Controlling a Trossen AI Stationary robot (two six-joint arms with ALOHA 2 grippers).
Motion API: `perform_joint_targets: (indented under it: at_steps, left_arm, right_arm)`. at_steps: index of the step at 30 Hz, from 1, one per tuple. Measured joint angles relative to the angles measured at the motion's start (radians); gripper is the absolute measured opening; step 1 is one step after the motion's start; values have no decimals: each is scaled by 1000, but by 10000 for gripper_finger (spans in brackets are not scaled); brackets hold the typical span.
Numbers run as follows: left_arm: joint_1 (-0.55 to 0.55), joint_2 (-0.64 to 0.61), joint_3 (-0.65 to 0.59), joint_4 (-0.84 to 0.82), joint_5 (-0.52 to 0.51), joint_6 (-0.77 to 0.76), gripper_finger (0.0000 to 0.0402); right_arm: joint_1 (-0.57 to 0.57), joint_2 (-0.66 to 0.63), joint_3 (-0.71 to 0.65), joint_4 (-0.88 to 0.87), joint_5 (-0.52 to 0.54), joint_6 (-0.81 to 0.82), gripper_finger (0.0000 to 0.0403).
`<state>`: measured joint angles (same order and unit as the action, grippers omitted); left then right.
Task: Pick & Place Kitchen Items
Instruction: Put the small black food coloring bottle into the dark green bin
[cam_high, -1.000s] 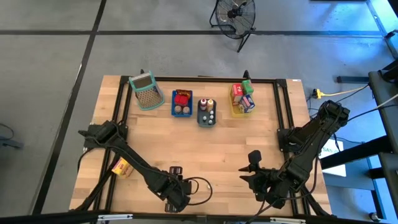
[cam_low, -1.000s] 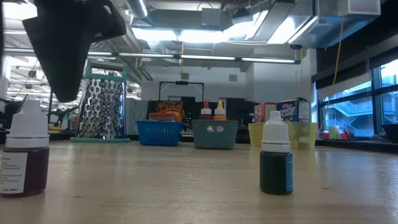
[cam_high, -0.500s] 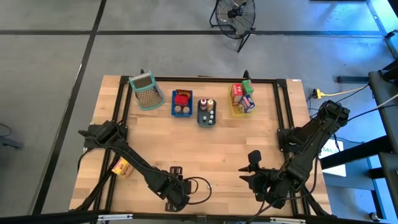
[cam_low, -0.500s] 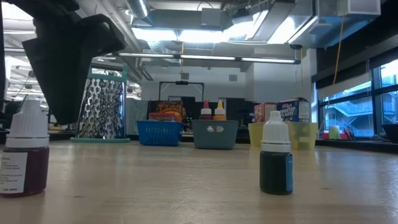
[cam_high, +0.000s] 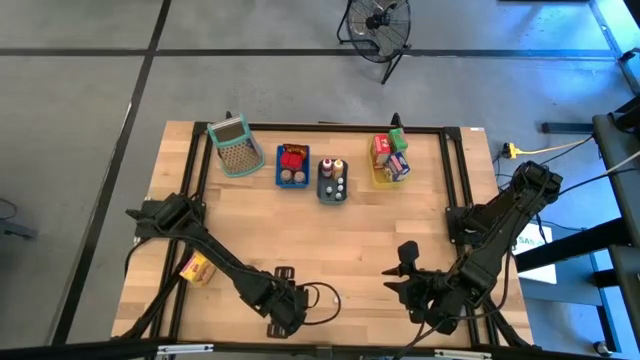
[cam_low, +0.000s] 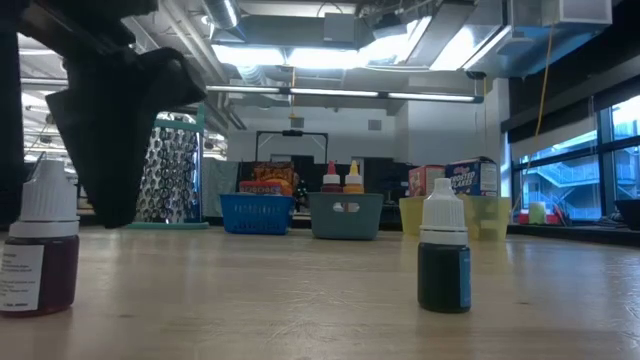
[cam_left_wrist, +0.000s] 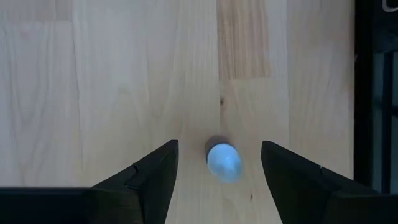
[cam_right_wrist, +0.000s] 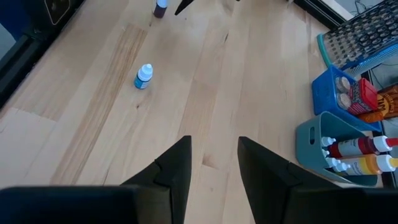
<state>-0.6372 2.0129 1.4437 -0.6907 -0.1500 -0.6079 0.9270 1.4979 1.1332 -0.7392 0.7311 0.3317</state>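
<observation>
A: Where is the left hand (cam_left_wrist: 219, 171)?

B: Low over the near edge of the surface (cam_high: 300, 225), a little left of the middle. In its wrist view the two dark fingers (cam_left_wrist: 152, 180) stand apart with a small white-capped bottle (cam_left_wrist: 223, 160) upright between them, touching neither. It grips nothing.

A: Is that the bottle at the left of the low view?

B: It seems so. The dark red bottle (cam_low: 42, 240) stands there beside the black bulk of the left hand, which hangs just above the wood.

A: And the other small bottle?

B: The dark blue-green bottle (cam_low: 444, 250) stands alone on the bare wood, near the near edge, well apart from the trays. The right wrist view shows it too, upright.

A: The right hand (cam_right_wrist: 213, 163)?

B: It waits over the near right part of the surface, fingers parted and holding nothing.

A: What sits along the far edge?

B: The grater (cam_high: 233, 145) lies toward the far left corner. Then come the blue tray (cam_high: 292, 166) with jars and a red packet, the grey tray (cam_high: 332, 182) with small bottles, and the yellow tray (cam_high: 390, 160) with cartons. A yellow-orange carton (cam_high: 194, 268) lies near the left edge, beside the left arm.
</observation>
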Motion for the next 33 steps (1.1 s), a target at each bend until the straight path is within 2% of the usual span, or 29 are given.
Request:
perform_joint_targets:
  at_steps: [11,26,33]
  left_arm:
    - [5,0,0,-8,32,-7,176]
    - [13,0,0,-10,72,0,61]
    - [13,0,1,-10,70,-7,53]
  right_arm:
    - [-5,0,0,4,0,-7,133]
    - [-5,0,0,4,-1,-6,133]
    - [-5,0,0,4,-1,-6,133]
